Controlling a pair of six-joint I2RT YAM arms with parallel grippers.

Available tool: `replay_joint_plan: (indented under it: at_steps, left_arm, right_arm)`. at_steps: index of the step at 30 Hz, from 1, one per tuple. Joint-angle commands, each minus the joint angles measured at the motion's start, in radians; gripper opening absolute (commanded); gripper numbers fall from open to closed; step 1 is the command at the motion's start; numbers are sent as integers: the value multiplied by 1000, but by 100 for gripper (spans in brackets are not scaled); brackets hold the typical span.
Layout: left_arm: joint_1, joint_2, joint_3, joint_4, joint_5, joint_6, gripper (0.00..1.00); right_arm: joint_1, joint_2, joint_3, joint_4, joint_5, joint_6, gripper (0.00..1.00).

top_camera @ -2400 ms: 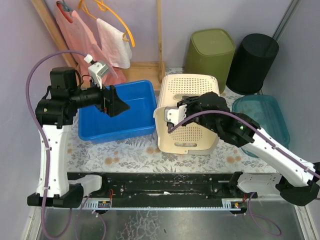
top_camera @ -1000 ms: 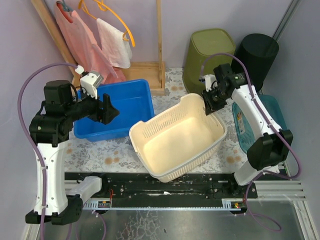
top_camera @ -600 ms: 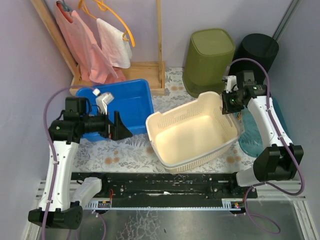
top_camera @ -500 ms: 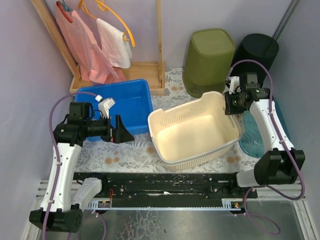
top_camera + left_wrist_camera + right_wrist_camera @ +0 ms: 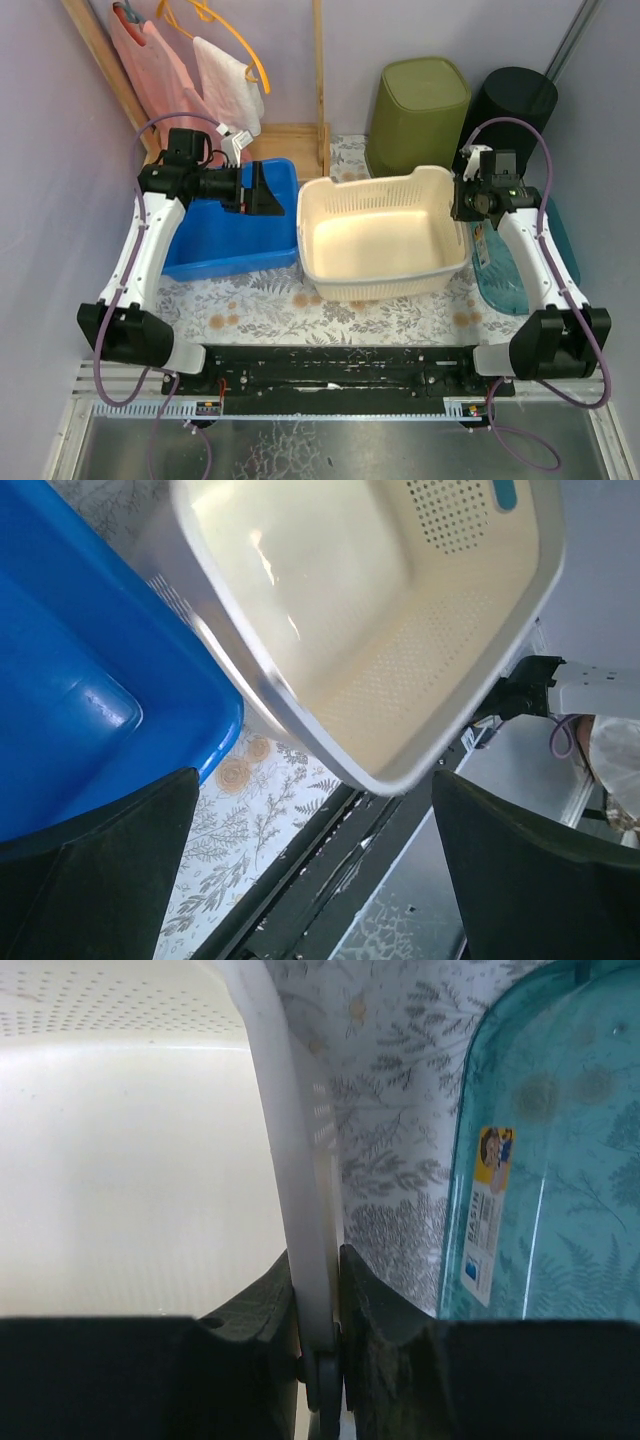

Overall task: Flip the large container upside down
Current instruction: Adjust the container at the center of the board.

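The large container is a cream perforated basket standing upright, opening up, in the middle of the table. My right gripper is shut on its right rim; in the right wrist view the rim sits pinched between the fingers of the right gripper. My left gripper is open and empty, hovering over the blue bin's right edge, just left of the basket. In the left wrist view the left gripper has wide-spread fingers framing the basket, not touching it.
A blue bin sits left of the basket, also in the left wrist view. A teal basin lies at the right. A green bin, a black bin and a wooden rack with cloths stand behind.
The basket went from lying on its side, through a tilt, to upright and flat on the table, the right gripper staying on its rim. The left arm swung back over the blue bin.
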Motion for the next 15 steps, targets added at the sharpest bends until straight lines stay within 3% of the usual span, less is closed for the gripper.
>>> replay_joint_plan:
  at_steps: [1,9,12,15]
  left_arm:
    - [-7,-105,25,64,-62,3,100]
    - [-6,-268,-203,140,-137,-68,100]
    - [-5,-240,-264,178,-100,-96,98]
    - [-4,-157,-233,175,-15,-98,91]
  right_arm:
    - [1,65,85,255,12,192,0]
    - [105,173,97,312,-141,312,0]
    - [142,202,101,321,-217,349,0]
    - [142,218,119,315,-249,337,0]
